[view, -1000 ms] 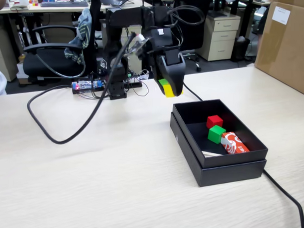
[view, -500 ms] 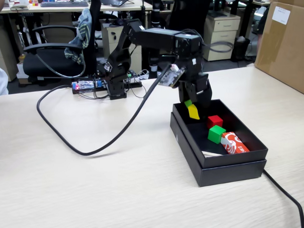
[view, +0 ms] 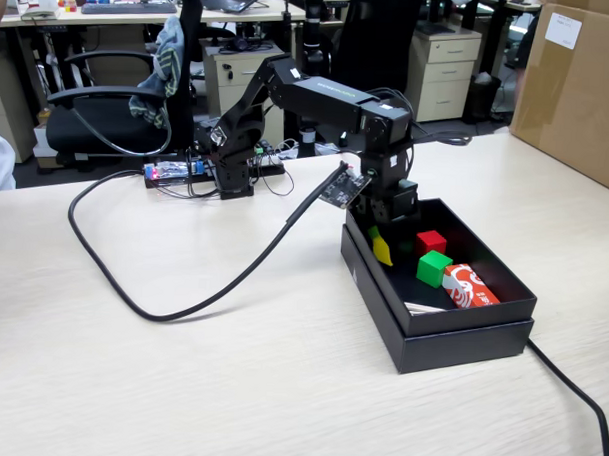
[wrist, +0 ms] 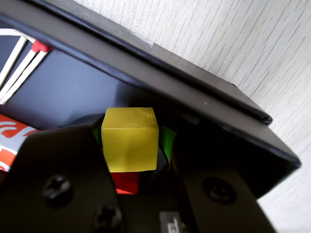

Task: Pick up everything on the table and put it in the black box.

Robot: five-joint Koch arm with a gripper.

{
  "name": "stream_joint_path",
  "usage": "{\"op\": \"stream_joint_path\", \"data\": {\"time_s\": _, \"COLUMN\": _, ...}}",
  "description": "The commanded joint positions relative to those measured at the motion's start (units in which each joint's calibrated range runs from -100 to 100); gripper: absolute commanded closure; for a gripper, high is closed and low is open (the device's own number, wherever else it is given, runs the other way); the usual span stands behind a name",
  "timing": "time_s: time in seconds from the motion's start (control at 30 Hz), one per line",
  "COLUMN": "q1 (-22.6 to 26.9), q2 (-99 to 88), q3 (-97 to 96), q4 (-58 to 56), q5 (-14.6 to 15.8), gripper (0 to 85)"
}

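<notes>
The yellow cube (view: 382, 249) hangs in my gripper (view: 379, 239) just inside the left end of the black box (view: 436, 338), above its floor. In the wrist view the cube (wrist: 130, 140) sits between the two dark jaws of the gripper (wrist: 131, 150), which is shut on it, with the box's wall (wrist: 146, 63) behind it. The box stands on the beige table (view: 229, 385).
In the box lie a red cube (view: 431, 241), a green cube (view: 434, 268) and a red and white packet (view: 470, 286). Matchsticks (wrist: 19, 63) show in the wrist view. A black cable (view: 182, 309) loops at the left. A brown carton (view: 580, 88) stands at the far right.
</notes>
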Motion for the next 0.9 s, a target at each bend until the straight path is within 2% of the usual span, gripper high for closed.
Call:
{"op": "stream_joint_path", "data": {"time_s": 0.0, "q1": 0.1, "q2": -1.5, "q3": 1.1, "q4": -0.2, "q5": 0.0, "gripper": 72.3}}
{"op": "stream_joint_path", "data": {"time_s": 0.1, "q1": 0.1, "q2": -2.6, "q3": 0.3, "q4": -0.2, "q5": 0.0, "gripper": 70.1}}
{"op": "stream_joint_path", "data": {"time_s": 0.2, "q1": 0.2, "q2": -4.3, "q3": -0.5, "q4": -0.2, "q5": -0.1, "gripper": 50.8}}
{"op": "stream_joint_path", "data": {"time_s": 0.27, "q1": 0.2, "q2": -6.1, "q3": -0.8, "q4": -0.2, "q5": -0.1, "gripper": 43.9}}
{"op": "stream_joint_path", "data": {"time_s": 0.43, "q1": 0.5, "q2": -14.4, "q3": -2.2, "q4": -0.1, "q5": -0.1, "gripper": 39.8}}
{"op": "stream_joint_path", "data": {"time_s": 0.67, "q1": -0.5, "q2": -38.0, "q3": -5.1, "q4": -0.1, "q5": -0.2, "gripper": 39.9}}
{"op": "stream_joint_path", "data": {"time_s": 0.77, "q1": -1.9, "q2": -48.5, "q3": -9.9, "q4": 0.1, "q5": -0.8, "gripper": 39.8}}
{"op": "stream_joint_path", "data": {"time_s": 0.87, "q1": -4.6, "q2": -58.3, "q3": -16.5, "q4": 1.1, "q5": -2.7, "gripper": 38.0}}
